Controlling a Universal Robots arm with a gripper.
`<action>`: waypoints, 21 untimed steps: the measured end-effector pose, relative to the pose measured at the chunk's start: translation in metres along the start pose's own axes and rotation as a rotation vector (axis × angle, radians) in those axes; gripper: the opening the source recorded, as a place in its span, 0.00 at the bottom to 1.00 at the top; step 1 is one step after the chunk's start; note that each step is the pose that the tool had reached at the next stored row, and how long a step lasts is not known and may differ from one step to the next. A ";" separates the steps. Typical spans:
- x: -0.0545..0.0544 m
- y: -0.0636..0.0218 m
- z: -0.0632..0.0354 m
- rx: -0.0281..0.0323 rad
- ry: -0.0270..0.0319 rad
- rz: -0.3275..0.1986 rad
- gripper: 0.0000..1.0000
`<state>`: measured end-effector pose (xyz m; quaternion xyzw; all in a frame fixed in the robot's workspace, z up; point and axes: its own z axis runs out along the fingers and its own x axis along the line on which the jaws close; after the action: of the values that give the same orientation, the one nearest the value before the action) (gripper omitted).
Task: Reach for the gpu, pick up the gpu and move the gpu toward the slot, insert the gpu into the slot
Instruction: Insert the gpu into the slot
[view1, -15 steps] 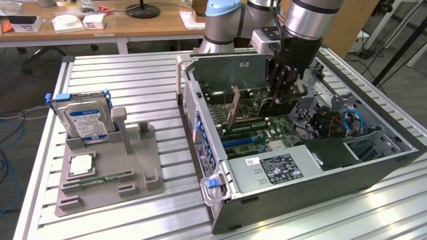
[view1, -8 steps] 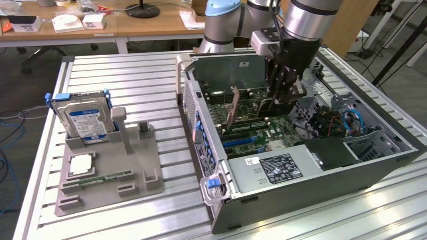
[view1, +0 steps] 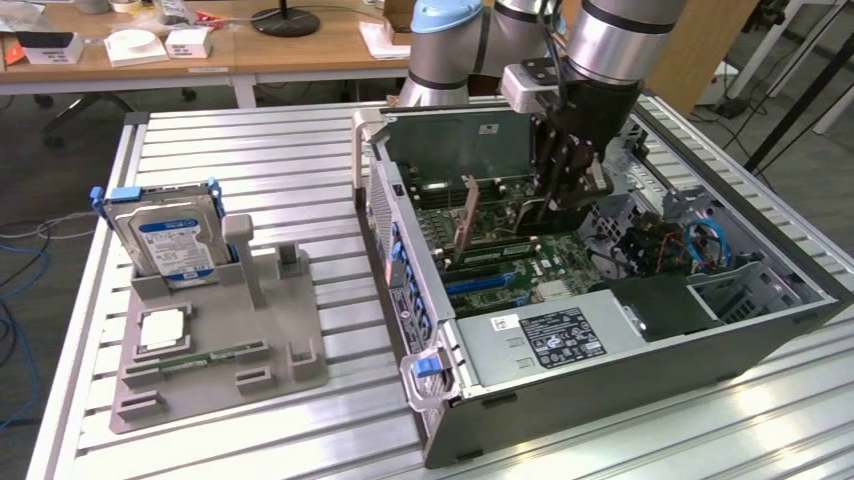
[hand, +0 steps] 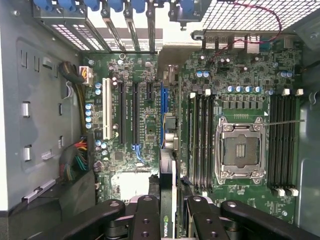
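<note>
One black two-finger gripper (hand: 167, 212) clenched on thin dark green-black gpu card (hand: 168, 200), held edge-on above green motherboard (hand: 240, 75) inside open grey computer case (view1: 627, 375).

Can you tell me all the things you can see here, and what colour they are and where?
computer case: one, grey, open, on the slatted table
motherboard: one, green, inside the case
gpu: one, dark card, upright over the motherboard, between the gripper's fingers
hard drive: one, silver with blue label, standing in the tray
tray: one, grey, exterior view's left
table: one, silver
gripper: one, black, closed on the gpu
</note>
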<state>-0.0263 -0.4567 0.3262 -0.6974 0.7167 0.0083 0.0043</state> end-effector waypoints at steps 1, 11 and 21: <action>0.000 0.0000 0.0003 0.0000 0.0001 0.000 0.26; 0.001 0.0041 0.0104 0.0000 0.0002 0.000 0.26; 0.001 0.0109 0.0173 -0.0001 0.0002 0.000 0.26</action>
<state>-0.0373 -0.4569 0.3089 -0.6973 0.7167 0.0082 0.0042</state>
